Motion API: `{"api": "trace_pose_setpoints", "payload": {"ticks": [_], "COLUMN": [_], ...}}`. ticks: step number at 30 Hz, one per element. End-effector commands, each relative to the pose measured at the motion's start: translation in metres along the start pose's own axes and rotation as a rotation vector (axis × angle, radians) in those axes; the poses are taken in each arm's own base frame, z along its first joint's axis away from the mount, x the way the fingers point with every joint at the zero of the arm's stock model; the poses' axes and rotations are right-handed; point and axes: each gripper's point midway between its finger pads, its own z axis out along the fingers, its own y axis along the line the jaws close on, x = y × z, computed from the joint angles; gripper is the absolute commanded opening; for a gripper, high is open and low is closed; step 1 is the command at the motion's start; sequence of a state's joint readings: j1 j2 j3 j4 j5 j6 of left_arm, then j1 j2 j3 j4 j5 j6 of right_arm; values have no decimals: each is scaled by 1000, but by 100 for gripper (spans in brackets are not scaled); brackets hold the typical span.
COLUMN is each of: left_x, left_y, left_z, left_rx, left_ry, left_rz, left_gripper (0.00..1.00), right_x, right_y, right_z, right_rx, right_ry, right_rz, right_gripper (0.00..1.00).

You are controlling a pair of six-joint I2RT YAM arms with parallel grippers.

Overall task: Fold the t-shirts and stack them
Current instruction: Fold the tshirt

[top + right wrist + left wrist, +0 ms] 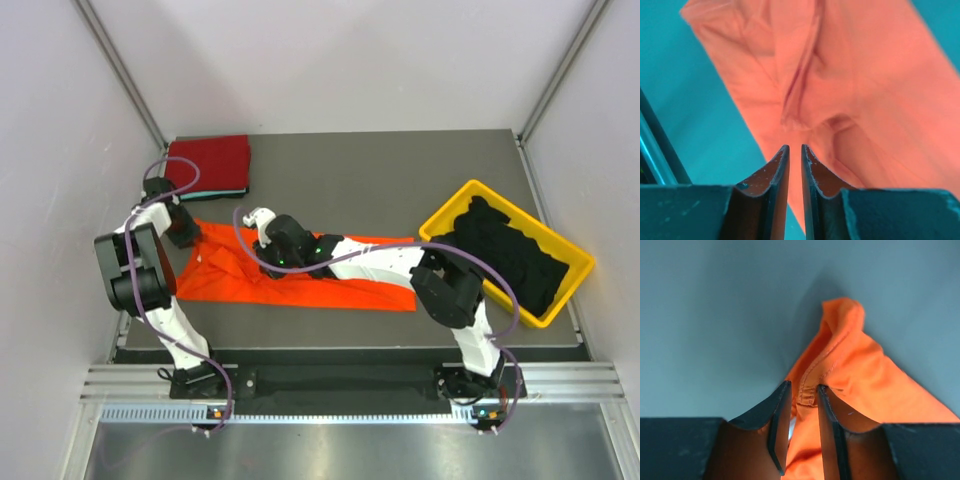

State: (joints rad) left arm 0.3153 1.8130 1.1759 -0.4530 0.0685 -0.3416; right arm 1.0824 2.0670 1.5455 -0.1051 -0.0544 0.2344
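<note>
The bright orange t-shirt (340, 288) lies spread across the table's front middle. My left gripper (183, 232) is at its far left corner, partly open around a hemmed edge of the orange t-shirt (860, 370); in the left wrist view the gripper (802, 387) has cloth between its jaws. My right gripper (272, 262) is over the shirt's left part. In the right wrist view the gripper (795, 147) has its jaws nearly together with nothing between them, and the orange cloth (865, 90) lies wrinkled below. A folded dark red t-shirt (210, 162) lies at the back left with a teal edge under it.
A yellow plastic bin (468, 187) at the right holds several black t-shirts (510, 255) in a heap. The right arm reaches leftward across the orange shirt. The table's left edge is close beside the left gripper.
</note>
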Motion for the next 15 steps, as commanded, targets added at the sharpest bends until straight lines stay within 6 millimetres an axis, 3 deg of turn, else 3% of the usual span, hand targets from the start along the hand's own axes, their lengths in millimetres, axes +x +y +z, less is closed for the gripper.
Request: {"api": "trace_pose_setpoints", "payload": {"ticks": [1,5,7,10,15], "left_x": [-24,-25,-30,-45,-67], "left_y": [5,13,13,11,10], "left_z": [7,13,11,-4,-39], "left_rx": [-48,-104,-109,-122,-152], "left_ry": [-50,-44,-54,-91,-146], "left_rz": [-16,-43,-57,-59,-38], "left_gripper": [32,34,34,35,35], "right_x": [-19,-13,0,7,19], "right_y": [-24,-62,-77,-103,-152], "right_z": [-21,-33,-38,-53,-96], "right_rx": [70,145,177,226,358], "right_ry": [-48,-58,-40,-31,4], "right_rz": [63,133,159,189,265], "right_gripper": [16,16,17,18,27]}}
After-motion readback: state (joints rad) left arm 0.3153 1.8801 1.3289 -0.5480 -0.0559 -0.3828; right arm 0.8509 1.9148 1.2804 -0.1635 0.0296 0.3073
